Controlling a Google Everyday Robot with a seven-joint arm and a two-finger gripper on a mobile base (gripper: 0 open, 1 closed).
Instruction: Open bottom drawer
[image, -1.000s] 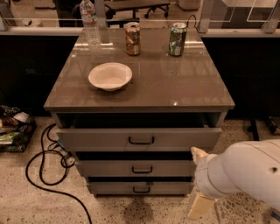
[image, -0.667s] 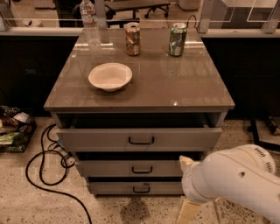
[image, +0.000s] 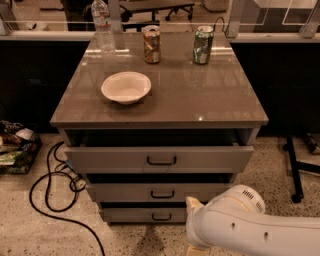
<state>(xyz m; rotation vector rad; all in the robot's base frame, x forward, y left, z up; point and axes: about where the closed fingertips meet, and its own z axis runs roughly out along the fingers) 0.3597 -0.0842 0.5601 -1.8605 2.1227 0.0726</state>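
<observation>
The bottom drawer (image: 140, 215) is the lowest and narrowest of three grey fronts on the cabinet, with a small black bar handle (image: 161, 217). Its front sits back under the middle drawer (image: 150, 192). My white arm (image: 250, 227) reaches in from the lower right and hides the drawer's right end. My gripper (image: 193, 249) is at the bottom edge of the view, just right of the handle and in front of the drawer; its lower finger is cut off.
The top drawer (image: 160, 159) stands out a little, with a dark gap above it. On the cabinet top are a white bowl (image: 126, 87), a water bottle (image: 102, 25) and two cans (image: 151, 44) (image: 202, 45). A black cable (image: 50, 200) loops on the floor at left.
My arm has moved left across the lower right of the view, closer to the bottom drawer's handle. The drawers have not moved.
</observation>
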